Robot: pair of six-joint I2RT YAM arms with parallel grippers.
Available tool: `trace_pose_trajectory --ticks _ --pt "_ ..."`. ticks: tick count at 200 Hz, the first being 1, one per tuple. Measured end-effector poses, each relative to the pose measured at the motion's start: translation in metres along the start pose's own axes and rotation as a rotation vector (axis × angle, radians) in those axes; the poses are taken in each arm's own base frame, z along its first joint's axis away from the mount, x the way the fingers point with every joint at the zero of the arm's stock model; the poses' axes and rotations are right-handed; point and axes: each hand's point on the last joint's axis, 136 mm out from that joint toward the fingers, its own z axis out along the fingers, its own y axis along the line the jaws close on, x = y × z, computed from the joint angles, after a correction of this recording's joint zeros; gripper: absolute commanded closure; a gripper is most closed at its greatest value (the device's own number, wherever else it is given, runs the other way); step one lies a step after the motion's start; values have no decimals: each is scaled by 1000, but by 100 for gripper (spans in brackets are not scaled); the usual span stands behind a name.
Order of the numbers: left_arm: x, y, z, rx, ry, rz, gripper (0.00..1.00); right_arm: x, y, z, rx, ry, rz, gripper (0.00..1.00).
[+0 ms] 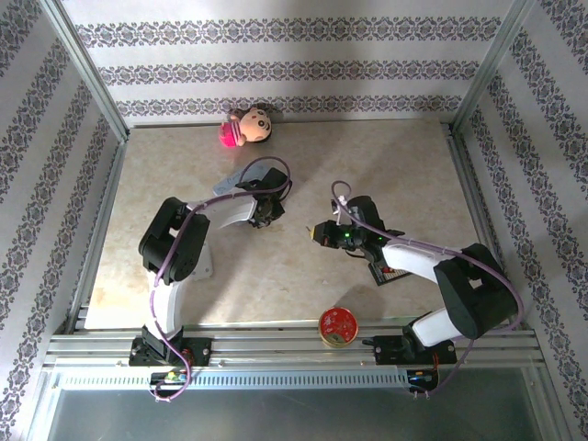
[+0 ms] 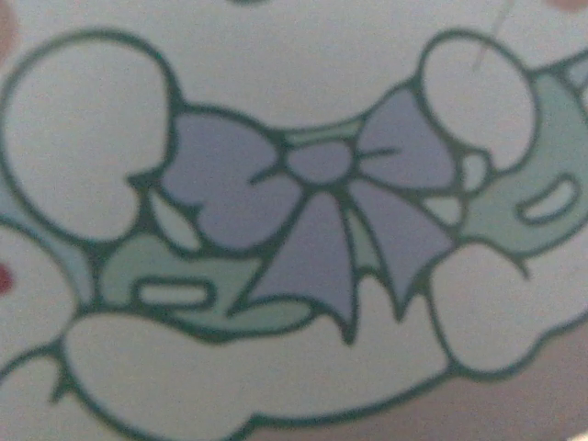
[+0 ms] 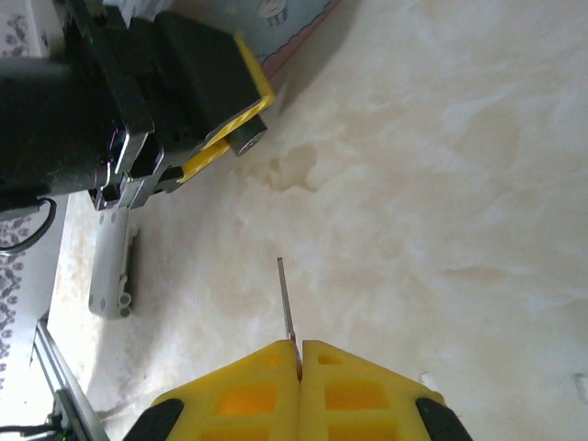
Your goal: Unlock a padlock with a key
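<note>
In the right wrist view my right gripper (image 3: 299, 360) has its yellow fingers pressed together on the key (image 3: 287, 299), whose thin blade sticks straight out ahead. From above, this gripper (image 1: 317, 234) hangs over mid-table and points left. Facing it, my left gripper (image 3: 250, 115) grips a small dark block with a round metal end, the padlock (image 3: 246, 139). From above, the left gripper (image 1: 268, 213) sits just in front of a pale blue box (image 1: 241, 180). A short gap of bare table separates the key tip from the padlock.
The left wrist view is close on the box's cartoon bow print (image 2: 322, 202). A pink-and-brown doll (image 1: 248, 126) lies by the back wall. A red round tin (image 1: 338, 325) sits at the near edge. A flat black card (image 1: 390, 272) lies under the right arm.
</note>
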Motion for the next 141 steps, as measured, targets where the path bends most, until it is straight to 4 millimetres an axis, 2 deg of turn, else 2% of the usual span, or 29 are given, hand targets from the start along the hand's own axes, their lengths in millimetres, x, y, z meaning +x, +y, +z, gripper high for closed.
trace_pose_trajectory --ticks 32,72,141 --pt "25 -1 -9 35 79 -17 82 13 4 4 -27 8 -28 100" --pt "45 5 -20 67 144 -66 82 27 4 9 -40 24 -43 100" --pt "59 6 -29 110 190 -124 81 51 14 35 -63 34 -110 100"
